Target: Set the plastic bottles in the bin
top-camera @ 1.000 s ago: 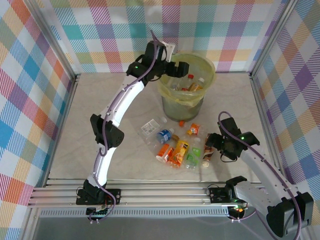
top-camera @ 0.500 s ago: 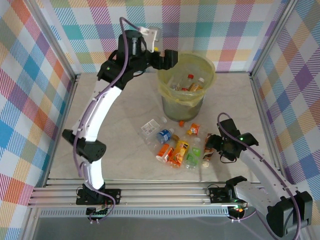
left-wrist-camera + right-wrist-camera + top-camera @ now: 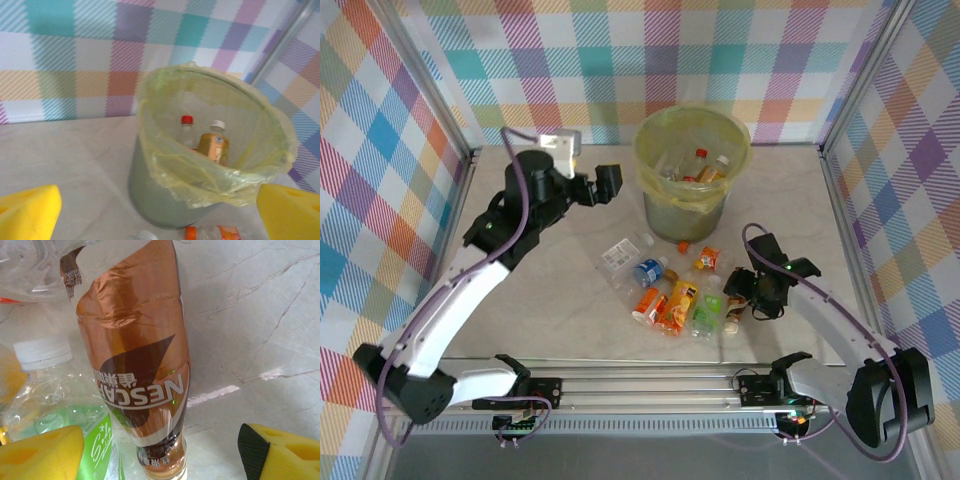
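Since the right gripper (image 3: pixel 152 452) hangs low over the pile with its jaws spread and nothing pinched, the step in hand looks to be the grasp of the brown-labelled bottle (image 3: pixel 142 355); it lies flat on the table (image 3: pixel 260 310) between the yellow pads (image 3: pixel 42 452), its neck end toward the tool. One pad has bare table beneath it; the other sits over a green-labelled bottle (image 3: pixel 75 420) that lies touching the brown one. A clean close probably needs that pad slipped down between the two bottles, or the tool nudged toward the bare side, else it may pinch both or shove the green one away. The thin wall looks soft, so a grip on the labelled body rather than the narrow neck should hold better. Just beyond the brown bottle lies a crumpled clear bottle (image 3: pixel 30 265); a straight lift should clear it. Farther ahead the other plastic bottles (image 3: pixel 670 295) lie loose; beyond them stands the bin (image 3: pixel 685 215), a few bottles already inside, and the carry should rise above its rim before release. Off across the bin, the left gripper (image 3: pixel 605 185) hovers empty, jaws wide.
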Controlling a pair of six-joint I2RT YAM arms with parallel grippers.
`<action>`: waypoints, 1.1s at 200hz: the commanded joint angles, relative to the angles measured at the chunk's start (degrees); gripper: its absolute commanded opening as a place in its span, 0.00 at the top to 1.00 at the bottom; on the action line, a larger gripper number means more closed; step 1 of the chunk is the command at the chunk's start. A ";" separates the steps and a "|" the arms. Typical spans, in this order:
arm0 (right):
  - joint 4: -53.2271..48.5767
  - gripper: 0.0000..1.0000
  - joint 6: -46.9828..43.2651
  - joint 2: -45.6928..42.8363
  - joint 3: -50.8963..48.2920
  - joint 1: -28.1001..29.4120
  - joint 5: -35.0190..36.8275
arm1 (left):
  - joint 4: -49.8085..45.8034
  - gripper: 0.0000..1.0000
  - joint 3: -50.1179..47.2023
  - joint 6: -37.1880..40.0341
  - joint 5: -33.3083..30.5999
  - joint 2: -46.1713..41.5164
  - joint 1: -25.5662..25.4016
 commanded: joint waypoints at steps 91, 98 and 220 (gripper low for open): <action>5.59 0.25 -2.72 9.77 0.40 -2.98 1.40 | 5.05 0.00 -18.19 -9.33 -14.68 -14.07 -0.09; 6.06 0.25 -2.96 10.19 0.32 -3.45 1.32 | 4.94 0.00 -18.21 -9.45 -14.85 -13.97 -0.09; 9.43 0.42 -3.69 14.18 -0.62 -8.09 -1.30 | 3.71 0.00 -19.04 -10.43 -18.04 -12.52 -0.09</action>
